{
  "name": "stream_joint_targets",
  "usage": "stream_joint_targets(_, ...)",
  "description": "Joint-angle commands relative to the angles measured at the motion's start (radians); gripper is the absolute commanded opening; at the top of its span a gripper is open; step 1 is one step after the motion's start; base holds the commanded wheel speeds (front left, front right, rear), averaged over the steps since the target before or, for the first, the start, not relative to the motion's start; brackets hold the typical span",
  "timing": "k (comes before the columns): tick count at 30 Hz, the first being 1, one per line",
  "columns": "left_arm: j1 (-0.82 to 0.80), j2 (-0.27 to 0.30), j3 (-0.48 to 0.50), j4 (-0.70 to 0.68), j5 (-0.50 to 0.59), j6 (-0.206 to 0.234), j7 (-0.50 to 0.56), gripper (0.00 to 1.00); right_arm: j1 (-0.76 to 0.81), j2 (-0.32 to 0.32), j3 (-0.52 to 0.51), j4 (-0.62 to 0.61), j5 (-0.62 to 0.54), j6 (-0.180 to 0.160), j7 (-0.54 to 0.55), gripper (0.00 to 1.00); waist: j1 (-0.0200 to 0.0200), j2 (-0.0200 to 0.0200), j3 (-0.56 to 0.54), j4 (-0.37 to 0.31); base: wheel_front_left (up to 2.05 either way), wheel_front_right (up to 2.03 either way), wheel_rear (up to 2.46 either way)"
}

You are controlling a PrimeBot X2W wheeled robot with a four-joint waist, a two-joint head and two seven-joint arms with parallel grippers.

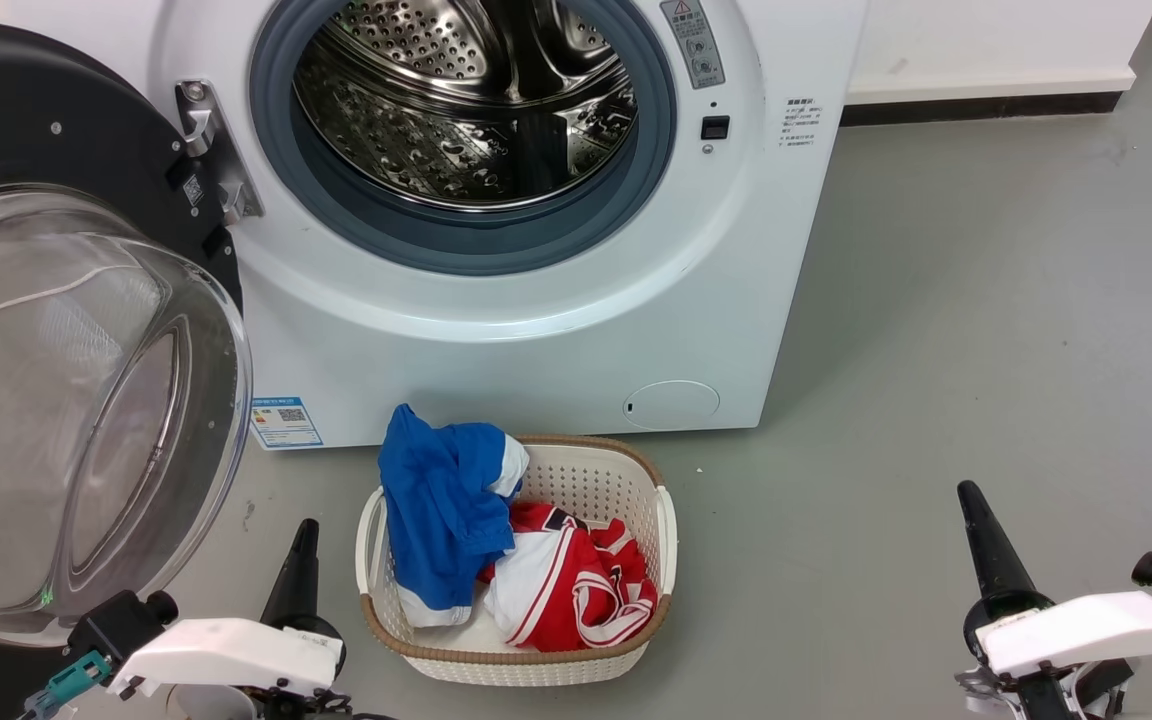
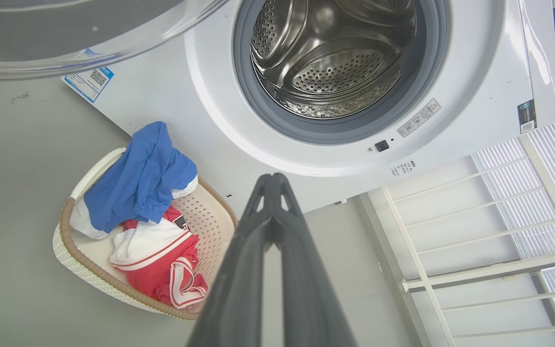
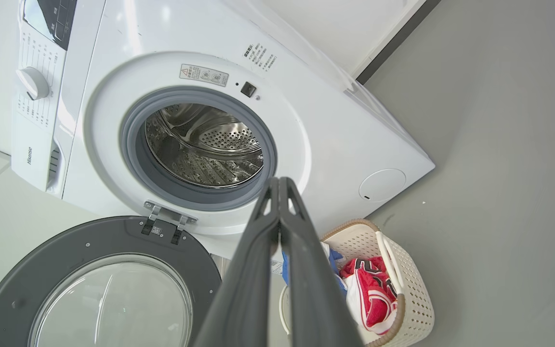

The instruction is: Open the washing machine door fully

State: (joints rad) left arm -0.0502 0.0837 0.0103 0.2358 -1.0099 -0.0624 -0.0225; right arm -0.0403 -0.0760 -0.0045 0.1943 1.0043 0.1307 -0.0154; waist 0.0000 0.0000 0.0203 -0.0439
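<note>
While left pincer (image 1: 304, 540) and right pincer (image 1: 971, 505) are closed, washing machine door (image 1: 86, 400) lies left of both

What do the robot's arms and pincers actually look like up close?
The left pincer and right pincer each have two long, dark grey fingers tapering to a point. Behind each sits a flat white casing with small dark screws and a black round knob. A teal plug sticks out beside the left one.
</note>
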Motion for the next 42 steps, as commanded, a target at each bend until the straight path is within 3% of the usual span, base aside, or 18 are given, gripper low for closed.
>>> stream_joint_targets(1,-0.028,-0.001,0.009,-0.007,-0.031,-0.009,0.007,0.00,-0.022,-0.006,-0.005,-0.005,0.034,0.000,0.004,0.00,0.0000,0.0000,0.000,0.001,0.00,0.00,0.00)
stream_joint_targets(42,-0.051,-0.022,0.073,0.004,-0.399,-0.049,0.092,0.00,-0.054,-0.003,-0.049,0.029,0.426,0.000,0.067,0.00,0.0000,0.0000,-0.010,0.026,0.00,0.00,0.00)
